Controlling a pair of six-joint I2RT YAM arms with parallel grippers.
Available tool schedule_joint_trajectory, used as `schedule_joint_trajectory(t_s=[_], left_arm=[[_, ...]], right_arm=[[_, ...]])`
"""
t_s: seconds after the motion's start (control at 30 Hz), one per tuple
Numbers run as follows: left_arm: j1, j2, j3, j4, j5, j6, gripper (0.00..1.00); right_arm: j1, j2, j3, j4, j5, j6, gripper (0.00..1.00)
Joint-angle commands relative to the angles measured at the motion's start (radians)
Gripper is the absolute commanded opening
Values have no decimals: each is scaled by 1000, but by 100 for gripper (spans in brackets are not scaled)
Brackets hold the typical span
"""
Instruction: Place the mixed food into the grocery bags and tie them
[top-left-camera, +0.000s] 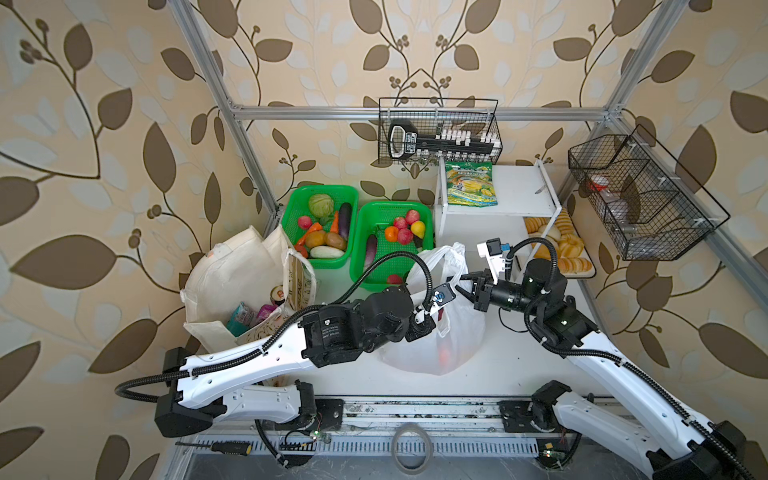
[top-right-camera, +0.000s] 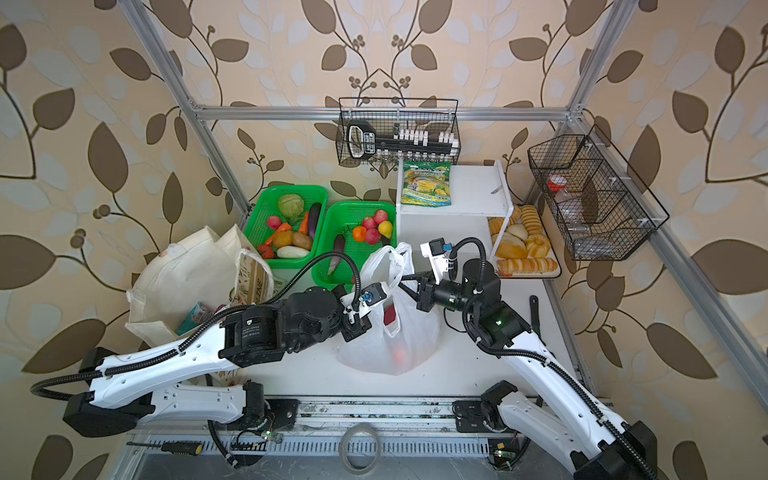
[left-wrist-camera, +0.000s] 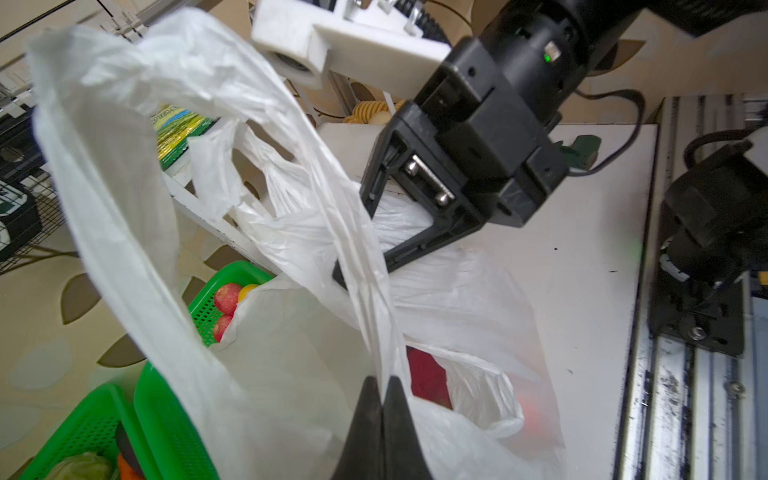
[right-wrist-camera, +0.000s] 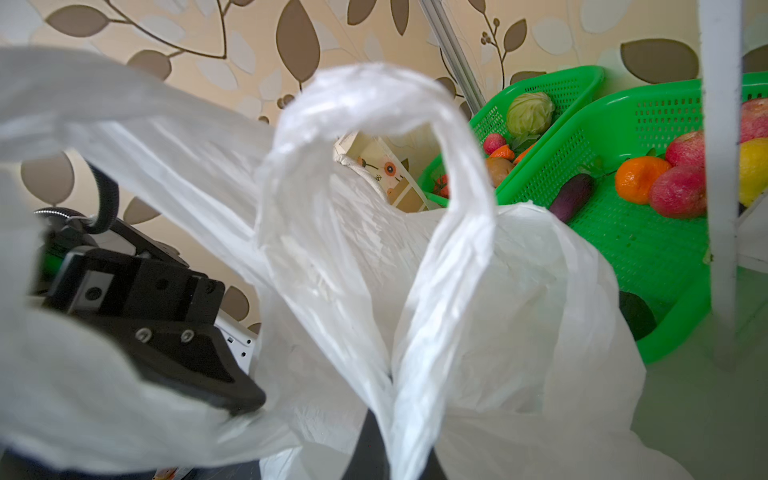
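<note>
Handles (left-wrist-camera: 361, 266) of the plastic carrier bag (top-left-camera: 461, 332) are both gripped: left gripper (left-wrist-camera: 380, 384) jaws pinched tight on one strip, right gripper (top-left-camera: 459, 286) jaws closed on the other loop. The bag stands on the counter (top-left-camera: 519, 365) between the arms, with the cloth tote (top-left-camera: 224, 274) just to its left.

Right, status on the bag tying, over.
Left gripper shut on handle of thin white plastic carrier bag. Right gripper shut on other handle. Not yet tied. Nothing blocking.
</note>
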Motion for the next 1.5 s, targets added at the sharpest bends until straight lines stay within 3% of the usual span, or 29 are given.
schedule_joint_trajectory(t_s=[0.0,0.17,0.3,0.5,0.73,0.87,1.1,1.27,1.37,1.43,1.47], left_arm=[[18,-17,74,-44,232,-48,0],[148,9,128,-147,526,-100,0],[227,19,150,-191,672,-103,0],[332,102,225,-289,898,-80,0],[378,103,227,-267,868,-81,0],[392,69,181,-181,809,-109,0],[392,76,170,-167,790,-136,0],[390,61,168,-165,780,-183,28],[389,20,140,-136,735,-220,33],[387,-9,121,-115,705,-249,50],[387,-20,114,-107,706,-257,54]], right_arm=[[6,8,40,19,66,-10,0],[-52,57,87,19,55,-13,0],[-25,114,135,41,-100,-111,0],[34,196,231,-86,-229,-282,0],[39,161,209,-170,-318,-403,0],[44,131,180,-168,-355,-385,0],[46,83,130,-107,-272,-312,0],[29,106,119,-101,-138,-219,0],[21,115,97,-63,-98,-152,0],[26,113,80,-24,-92,-121,0],[26,112,76,-15,-89,-114,0]])
